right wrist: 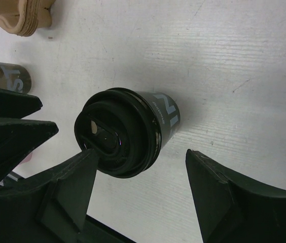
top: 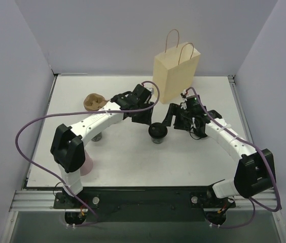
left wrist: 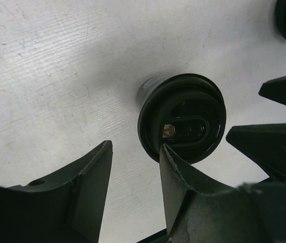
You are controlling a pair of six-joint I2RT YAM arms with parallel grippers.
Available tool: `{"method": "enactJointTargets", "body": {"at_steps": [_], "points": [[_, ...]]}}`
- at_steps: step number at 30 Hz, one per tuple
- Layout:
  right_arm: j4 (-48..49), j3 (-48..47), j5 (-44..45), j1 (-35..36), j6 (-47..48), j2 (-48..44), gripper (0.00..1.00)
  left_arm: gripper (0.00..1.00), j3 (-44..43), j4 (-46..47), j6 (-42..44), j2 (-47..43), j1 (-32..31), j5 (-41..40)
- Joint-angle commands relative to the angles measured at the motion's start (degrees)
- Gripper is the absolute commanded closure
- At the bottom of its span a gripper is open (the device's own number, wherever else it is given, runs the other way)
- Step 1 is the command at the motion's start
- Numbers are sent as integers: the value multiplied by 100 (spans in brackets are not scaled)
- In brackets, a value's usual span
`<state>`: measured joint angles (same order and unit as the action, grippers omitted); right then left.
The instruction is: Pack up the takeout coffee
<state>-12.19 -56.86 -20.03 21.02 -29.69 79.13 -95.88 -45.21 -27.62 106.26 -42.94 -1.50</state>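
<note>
The takeout coffee, a small black cup with a dark lid, stands upright mid-table between my two grippers. My left gripper hovers just up and left of it. In the left wrist view the left gripper is open with only bare table between its fingers, and the coffee sits just past the right fingertip. My right gripper hangs up and right of the cup. Seen from the right wrist, that gripper is open wide, and the coffee lies ahead of the gap, its lid by the left fingertip.
A tan paper bag with handles stands at the back, behind the grippers. A brown pulp tray lies at the left. A pink cup is partly hidden by the left arm. A grey cup stands under that arm.
</note>
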Motion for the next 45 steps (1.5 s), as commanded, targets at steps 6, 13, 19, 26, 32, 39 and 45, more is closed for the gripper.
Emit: {"method": "enactJointTargets", "body": {"at_steps": [6, 13, 19, 26, 32, 39, 45], "points": [[-135, -335, -159, -54, 455, 383, 31, 54, 948, 1454, -86, -422, 172, 1037], [-109, -343, -317, -62, 535, 620, 43, 57, 913, 1454, -95, -193, 163, 976], [-65, -378, -308, -71, 561, 752, 47, 57, 790, 1252, -7, -167, 163, 634], [-21, -484, -457, -80, 614, 946, 50, 56, 684, 953, 107, -333, 181, 194], [102, -379, -572, -71, 614, 990, 52, 56, 886, 1128, 107, -474, 198, 369], [252, -220, -809, -36, 614, 1078, 54, 56, 1386, 1805, -42, -649, 321, 1038], [313, -185, -967, 104, 605, 1210, 56, 50, 1642, 1770, -42, -1256, 321, 449]]}}
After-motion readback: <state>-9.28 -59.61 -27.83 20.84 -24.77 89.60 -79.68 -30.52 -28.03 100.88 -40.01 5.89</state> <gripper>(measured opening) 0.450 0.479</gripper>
